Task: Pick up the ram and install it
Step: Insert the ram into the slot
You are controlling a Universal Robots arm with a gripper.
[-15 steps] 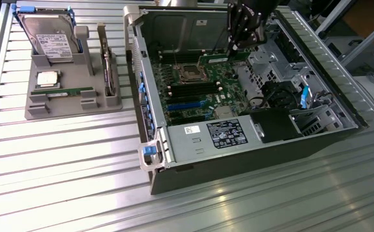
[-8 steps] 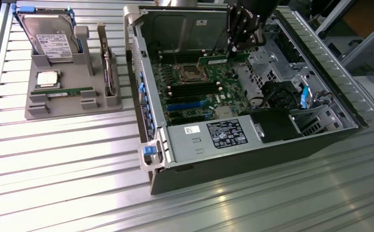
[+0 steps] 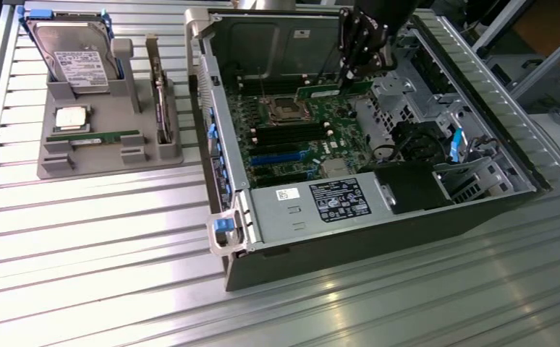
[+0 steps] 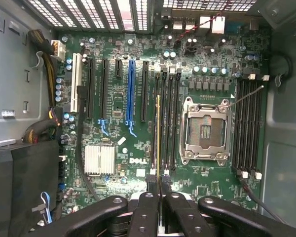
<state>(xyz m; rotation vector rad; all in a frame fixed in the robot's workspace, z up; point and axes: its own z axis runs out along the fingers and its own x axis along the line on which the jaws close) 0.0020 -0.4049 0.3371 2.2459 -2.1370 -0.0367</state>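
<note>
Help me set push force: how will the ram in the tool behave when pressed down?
Ram is a thin bare board, so probably light, fairly stiff lengthwise, yet fragile if bent sideways. Tool pinches its flat faces; it could tilt.

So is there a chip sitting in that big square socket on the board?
No, the socket is empty in the wrist view; its bare contact grid shows inside the metal frame, next to the ram the gripper holds.

Bright overhead light glares off the ribbed metal table [image 3: 97, 238], while the computer case [image 3: 357, 238] interior stays darker and shadowed.
</note>
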